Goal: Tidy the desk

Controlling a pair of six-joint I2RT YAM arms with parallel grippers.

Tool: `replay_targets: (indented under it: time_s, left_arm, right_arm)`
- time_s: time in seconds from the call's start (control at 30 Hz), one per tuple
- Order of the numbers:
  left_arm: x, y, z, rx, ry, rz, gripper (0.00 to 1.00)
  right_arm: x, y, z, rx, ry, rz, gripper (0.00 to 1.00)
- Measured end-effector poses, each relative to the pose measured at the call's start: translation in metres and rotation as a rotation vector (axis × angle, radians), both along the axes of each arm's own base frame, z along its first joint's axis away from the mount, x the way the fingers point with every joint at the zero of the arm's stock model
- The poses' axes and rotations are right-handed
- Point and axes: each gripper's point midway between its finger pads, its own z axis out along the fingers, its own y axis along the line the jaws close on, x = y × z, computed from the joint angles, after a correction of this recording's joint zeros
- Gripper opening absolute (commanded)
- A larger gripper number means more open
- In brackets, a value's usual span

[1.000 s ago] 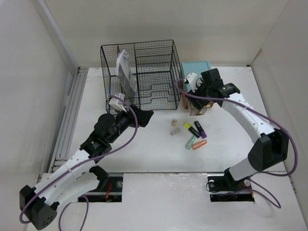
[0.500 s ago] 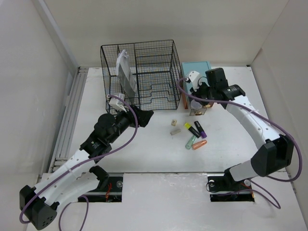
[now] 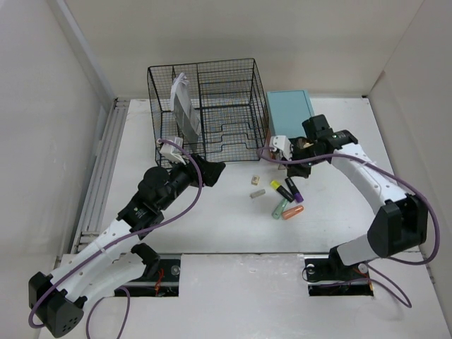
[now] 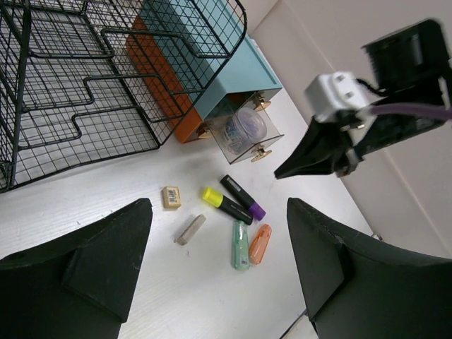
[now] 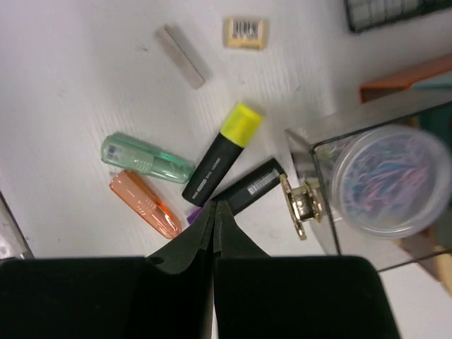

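Note:
On the white desk [image 3: 212, 233] lie a yellow-capped highlighter [image 3: 280, 189], a purple-capped marker [image 3: 294, 190], a green case [image 3: 280, 207], an orange case [image 3: 292, 212], a barcoded eraser [image 3: 256, 179] and a grey stick [image 3: 256, 192]. My right gripper [image 5: 214, 205] is shut and empty, hovering over the purple-capped marker [image 5: 247, 187] beside the clear drawer [image 5: 385, 180] of paper clips. The drawer stands pulled out of the teal box [image 3: 289, 109]. My left gripper [image 4: 219, 208] hangs open and empty, high over the desk left of the loose items, in front of the organizer.
A black wire-mesh organizer [image 3: 205, 106] stands at the back left, with a grey and white item upright in its left slot. Pale walls surround the desk and a grey rail [image 3: 99, 169] runs along its left edge.
My right gripper has closed from open and drawn back from the drawer front toward the markers, uncovering the teal box. The left arm has not moved.

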Motion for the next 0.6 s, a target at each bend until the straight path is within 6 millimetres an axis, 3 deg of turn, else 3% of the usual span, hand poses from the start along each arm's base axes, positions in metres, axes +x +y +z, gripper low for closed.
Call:
replay_targets:
  time_s: [0.1, 0.2, 0.47, 0.6]
  left_arm:
    - [-0.001, 0.001, -0.001, -0.002, 0.0, 0.0, 0.74]
    - [-0.001, 0.001, -0.001, -0.005, 0.002, 0.0, 0.74]
    - [-0.002, 0.001, -0.002, -0.01, 0.006, 0.001, 0.74]
    - [-0.003, 0.001, -0.002, -0.014, 0.007, 0.0, 0.74]
  right_arm:
    - [0.003, -0.011, -0.029, -0.067, 0.02, -0.067, 0.0]
    - [0.02, -0.022, -0.045, -0.134, -0.019, -0.152, 0.0]
    - [0.091, -0.032, -0.056, -0.21, -0.221, -0.39, 0.0]
    - [0.116, -0.037, -0.059, -0.221, -0.282, -0.487, 0.0]
